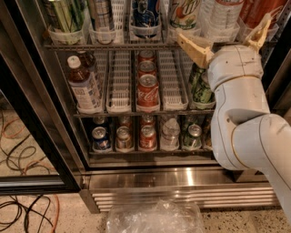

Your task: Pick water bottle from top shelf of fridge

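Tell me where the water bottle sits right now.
Camera view, upper right: the water bottle stands on the top shelf between a green-and-white can and a red-labelled drink, with the gripper just in front of it, jaws open.

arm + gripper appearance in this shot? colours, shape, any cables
Arm: glossy white, bulbous shell segments with thin tan seam lines at the joints; no cables or markings visible. Gripper, up by the top shelf: two tan, tapered wedge fingers on a white wrist.
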### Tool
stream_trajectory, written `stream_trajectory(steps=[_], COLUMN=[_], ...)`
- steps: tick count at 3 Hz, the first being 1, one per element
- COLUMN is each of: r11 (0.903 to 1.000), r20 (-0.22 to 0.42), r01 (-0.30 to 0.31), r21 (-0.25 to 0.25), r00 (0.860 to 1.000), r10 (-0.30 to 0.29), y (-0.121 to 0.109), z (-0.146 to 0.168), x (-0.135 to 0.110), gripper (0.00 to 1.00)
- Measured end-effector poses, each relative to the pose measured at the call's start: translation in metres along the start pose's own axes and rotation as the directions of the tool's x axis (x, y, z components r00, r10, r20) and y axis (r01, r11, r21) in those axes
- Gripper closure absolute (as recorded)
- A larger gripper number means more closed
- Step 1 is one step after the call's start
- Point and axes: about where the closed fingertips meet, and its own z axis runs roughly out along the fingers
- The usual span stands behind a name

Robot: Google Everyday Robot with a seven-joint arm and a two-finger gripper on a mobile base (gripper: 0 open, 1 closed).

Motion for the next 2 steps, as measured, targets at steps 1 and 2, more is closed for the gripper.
stream_trajectory(steps=[1, 2], r11=[1.0, 1.0], r20=[0.0, 0.0], r01=[0.0, 0.0], r21=[0.0, 0.0], r00=[1.0, 1.0], r10=[0.0, 0.0], y=[0.0, 0.0], z=[0.0, 0.0], x=[0.0, 0.0], gripper=[0.05, 0.22])
